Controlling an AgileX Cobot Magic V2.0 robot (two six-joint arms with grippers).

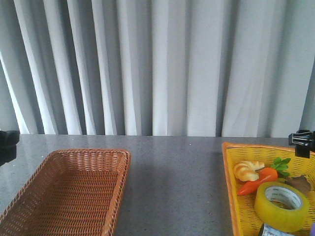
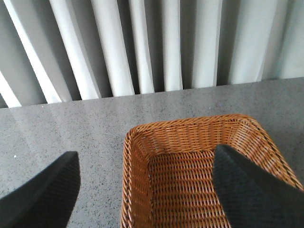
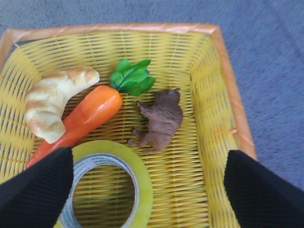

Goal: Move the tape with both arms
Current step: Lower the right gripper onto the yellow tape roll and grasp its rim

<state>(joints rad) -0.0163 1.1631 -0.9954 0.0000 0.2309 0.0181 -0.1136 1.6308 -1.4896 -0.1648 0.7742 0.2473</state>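
The yellow tape roll (image 1: 281, 206) with a white printed core lies flat in the yellow basket (image 1: 231, 196) at the right front. In the right wrist view the tape (image 3: 138, 167) lies below my open right gripper (image 3: 149, 190), nearer the one finger (image 3: 35, 190); the jaws are empty and above it. My left gripper (image 2: 147, 190) is open and empty, held well above the table, pointing toward the brown wicker basket (image 2: 135, 180). In the front view only a black tip of each arm shows, the left arm (image 1: 7, 145) and the right arm (image 1: 301, 140).
The yellow basket also holds a croissant (image 3: 52, 102), a toy carrot (image 3: 88, 116) and a small brown animal figure (image 3: 161, 123). The brown wicker basket (image 1: 69, 191) stands at the left front. Grey tabletop (image 1: 177, 182) lies between the baskets; a white curtain hangs behind.
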